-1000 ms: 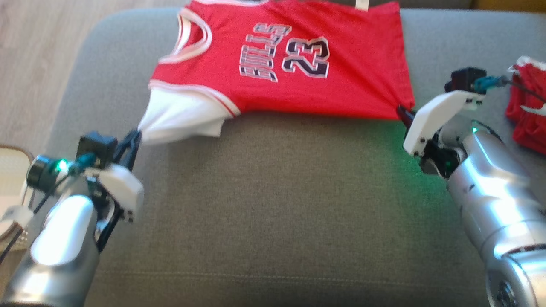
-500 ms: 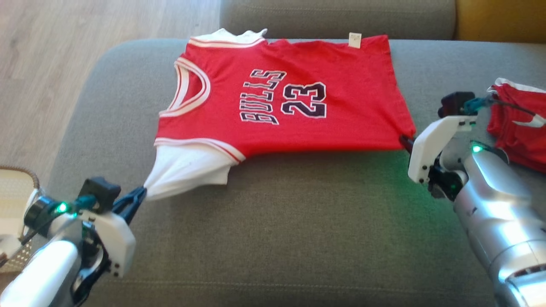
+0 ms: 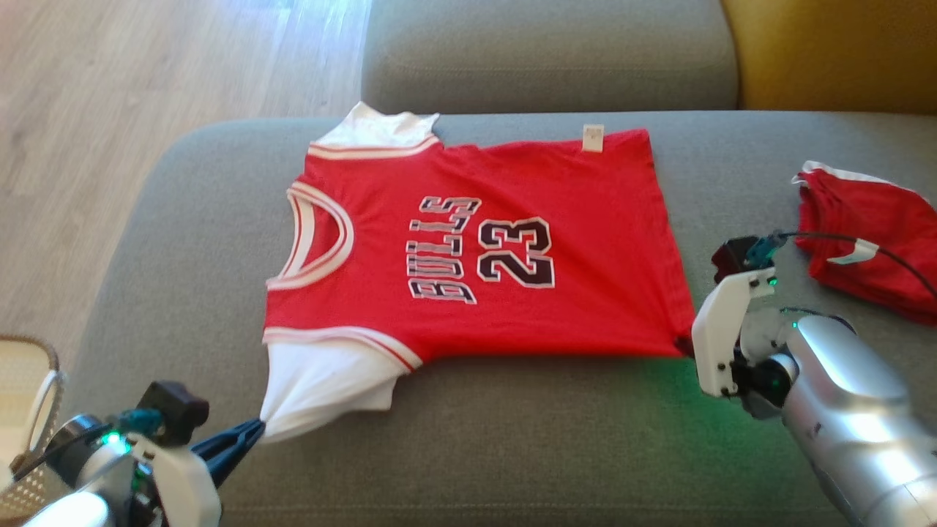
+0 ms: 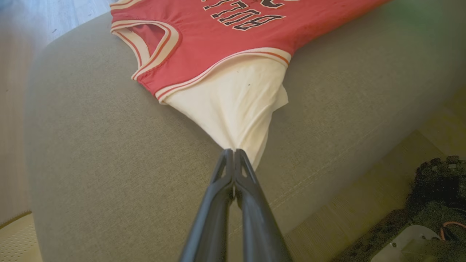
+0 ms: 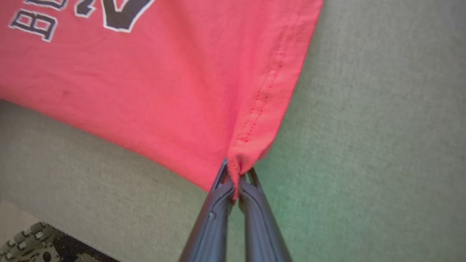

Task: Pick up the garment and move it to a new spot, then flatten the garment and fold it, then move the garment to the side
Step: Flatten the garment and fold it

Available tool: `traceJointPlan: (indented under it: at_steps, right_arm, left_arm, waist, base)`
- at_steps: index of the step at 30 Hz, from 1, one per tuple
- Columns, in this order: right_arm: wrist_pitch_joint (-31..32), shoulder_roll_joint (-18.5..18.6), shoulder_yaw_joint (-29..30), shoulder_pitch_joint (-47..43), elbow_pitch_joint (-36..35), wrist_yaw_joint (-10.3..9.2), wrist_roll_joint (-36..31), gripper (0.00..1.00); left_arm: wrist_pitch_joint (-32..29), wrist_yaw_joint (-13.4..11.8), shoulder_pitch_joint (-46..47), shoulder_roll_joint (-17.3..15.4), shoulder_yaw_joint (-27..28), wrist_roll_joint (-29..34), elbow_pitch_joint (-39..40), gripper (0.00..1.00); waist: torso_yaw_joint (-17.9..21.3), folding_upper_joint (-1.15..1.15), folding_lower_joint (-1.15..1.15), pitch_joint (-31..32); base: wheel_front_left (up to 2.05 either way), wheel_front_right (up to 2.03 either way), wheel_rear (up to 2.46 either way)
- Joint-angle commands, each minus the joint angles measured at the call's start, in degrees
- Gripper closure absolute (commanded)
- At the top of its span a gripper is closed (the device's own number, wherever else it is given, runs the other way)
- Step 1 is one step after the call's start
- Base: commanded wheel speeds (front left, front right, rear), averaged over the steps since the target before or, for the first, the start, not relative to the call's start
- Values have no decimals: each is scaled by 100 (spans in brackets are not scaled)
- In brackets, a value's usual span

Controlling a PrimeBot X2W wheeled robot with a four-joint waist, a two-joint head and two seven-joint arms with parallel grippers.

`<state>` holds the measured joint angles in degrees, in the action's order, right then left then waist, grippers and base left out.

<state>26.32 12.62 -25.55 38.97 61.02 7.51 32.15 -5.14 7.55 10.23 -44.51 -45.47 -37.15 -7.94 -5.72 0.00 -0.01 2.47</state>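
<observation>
The garment (image 3: 476, 256) is a red basketball jersey with white sleeves, spread flat on the grey sofa seat, lettering up. My left gripper (image 3: 252, 430) is shut on the tip of the near white sleeve (image 4: 236, 105), which is pulled into a taut cone toward its fingers (image 4: 233, 156). My right gripper (image 3: 688, 345) is shut on the jersey's near hem corner (image 5: 244, 160), the red cloth pinched between its fingers (image 5: 235, 174). The far white sleeve (image 3: 373, 126) lies at the jersey's back edge.
A second red garment (image 3: 871, 241) lies bunched on the seat to the right. The sofa backrest (image 3: 549, 51) and a yellow cushion (image 3: 834, 51) stand behind. Wooden floor (image 3: 110, 110) is to the left, with a woven basket (image 3: 25, 410) at the lower left.
The head camera has tilted, so the whole scene sits lower in view. Both grippers keep their hold, and the jersey looks drawn slightly toward the seat's front edge.
</observation>
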Motion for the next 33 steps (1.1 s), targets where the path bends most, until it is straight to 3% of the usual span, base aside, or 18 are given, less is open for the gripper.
traceJointPlan:
  at_steps: [1,13,23,29,33]
  right_arm:
    - [186,144,-210,-10,-313,-2,142,100]
    - [1795,1032,-865,-796,-1578,-2,1137,100]
    - [2639,1387,-718,-1315,-2266,-2,1472,100]
    - [2961,1508,-513,-1596,-2708,-2,1429,100]
    - [2847,1482,-216,-1650,-2958,-2,1249,100]
  left_arm:
    - [-34,-7,246,-394,240,-117,234,100]
    - [-594,-7,-219,-1135,-103,-650,923,100]
    - [-1094,-7,-522,-1586,-305,-1125,1637,100]
    - [-1119,-7,-576,-1649,-285,-1413,2019,100]
    - [-1001,-32,-491,-1618,-195,-1394,2059,100]
  waist:
    - [49,0,1,71]
    - [127,0,1,297]
    - [144,0,1,417]
    - [154,0,1,428]
    - [169,0,1,382]
  base:
    - [0,0,0]
    - [0,0,0]
    - [0,0,0]
    - [0,0,0]
    - [0,0,0]
